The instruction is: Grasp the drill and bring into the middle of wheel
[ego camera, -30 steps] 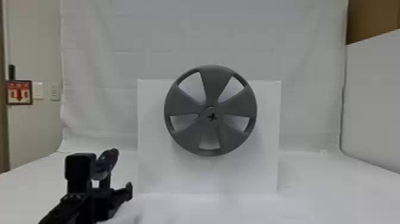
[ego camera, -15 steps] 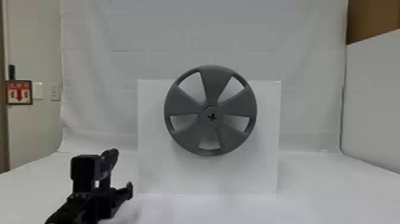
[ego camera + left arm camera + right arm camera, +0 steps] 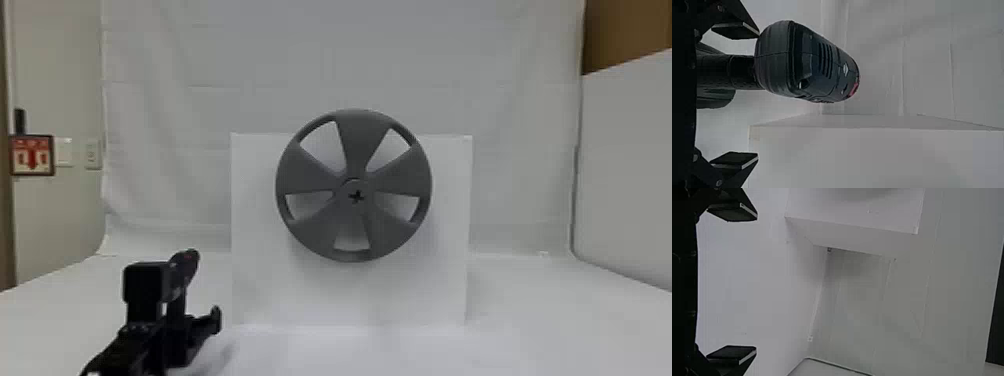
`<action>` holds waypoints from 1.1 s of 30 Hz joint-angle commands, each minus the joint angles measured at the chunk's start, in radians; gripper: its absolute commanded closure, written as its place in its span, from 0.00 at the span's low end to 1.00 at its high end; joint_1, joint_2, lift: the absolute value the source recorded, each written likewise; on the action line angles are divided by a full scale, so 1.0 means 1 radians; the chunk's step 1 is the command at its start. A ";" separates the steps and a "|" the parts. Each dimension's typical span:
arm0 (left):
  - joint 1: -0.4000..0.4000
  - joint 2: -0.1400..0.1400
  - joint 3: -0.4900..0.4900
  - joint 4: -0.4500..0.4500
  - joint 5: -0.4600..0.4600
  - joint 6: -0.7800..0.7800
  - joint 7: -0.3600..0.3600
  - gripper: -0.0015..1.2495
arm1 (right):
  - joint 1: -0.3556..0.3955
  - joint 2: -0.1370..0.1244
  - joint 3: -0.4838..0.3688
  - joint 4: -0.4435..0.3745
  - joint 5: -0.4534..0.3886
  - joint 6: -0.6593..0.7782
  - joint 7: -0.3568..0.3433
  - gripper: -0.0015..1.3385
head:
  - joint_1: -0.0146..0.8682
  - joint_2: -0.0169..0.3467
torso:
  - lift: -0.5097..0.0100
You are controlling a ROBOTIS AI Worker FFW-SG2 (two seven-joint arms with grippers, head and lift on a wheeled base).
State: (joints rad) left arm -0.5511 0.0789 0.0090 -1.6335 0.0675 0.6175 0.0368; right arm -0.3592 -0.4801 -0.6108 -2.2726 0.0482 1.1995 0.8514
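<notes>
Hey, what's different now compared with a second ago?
The left gripper has shifted slightly to the robot's right. Its fingers stand apart with the handle of the drill between them, so I see nothing taken hold of or let go. The drill and the wheel look to be where they were.

The left gripper [image 3: 181, 301] and right gripper [image 3: 755, 283] are black all over, with wedge-shaped fingers [image 3: 739, 13], flat, angular pads [image 3: 732, 31] trimmed by a thin pale edge, and small round screw heads [image 3: 719, 183] set into the dark linkages.
</notes>
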 commanded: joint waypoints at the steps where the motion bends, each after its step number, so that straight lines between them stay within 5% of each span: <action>1: -0.012 -0.001 0.002 0.020 -0.003 -0.004 0.000 0.15 | 0.000 0.003 0.000 0.001 0.001 0.000 0.000 0.08 | 0.08 0.13 | 0.21; 14: -0.035 0.001 0.012 0.070 -0.003 -0.019 0.000 0.16 | 0.000 0.003 0.010 0.002 0.004 0.000 0.000 0.08 | 0.08 0.13 | 0.21; 21: -0.036 0.001 0.012 0.080 0.023 -0.019 0.026 0.58 | 0.000 0.008 0.010 0.004 0.005 0.000 0.000 0.08 | 0.08 0.13 | 0.21; 25: -0.035 0.001 0.011 0.078 0.023 -0.025 0.034 0.63 | 0.003 0.012 0.011 0.004 0.010 0.000 0.000 0.08 | 0.08 0.13 | 0.21; 30: -0.021 0.001 0.003 0.078 0.037 -0.053 0.072 0.87 | 0.005 0.014 0.011 0.004 0.015 0.000 0.000 0.08 | 0.08 0.13 | 0.21; 33: -0.016 0.001 0.002 0.078 0.038 -0.062 0.075 0.89 | 0.005 0.014 0.013 0.005 0.015 0.000 0.000 0.08 | 0.08 0.13 | 0.21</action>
State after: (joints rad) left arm -0.5752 0.0796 0.0145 -1.5550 0.1008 0.5704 0.1085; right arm -0.3551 -0.4666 -0.5997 -2.2684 0.0618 1.1995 0.8513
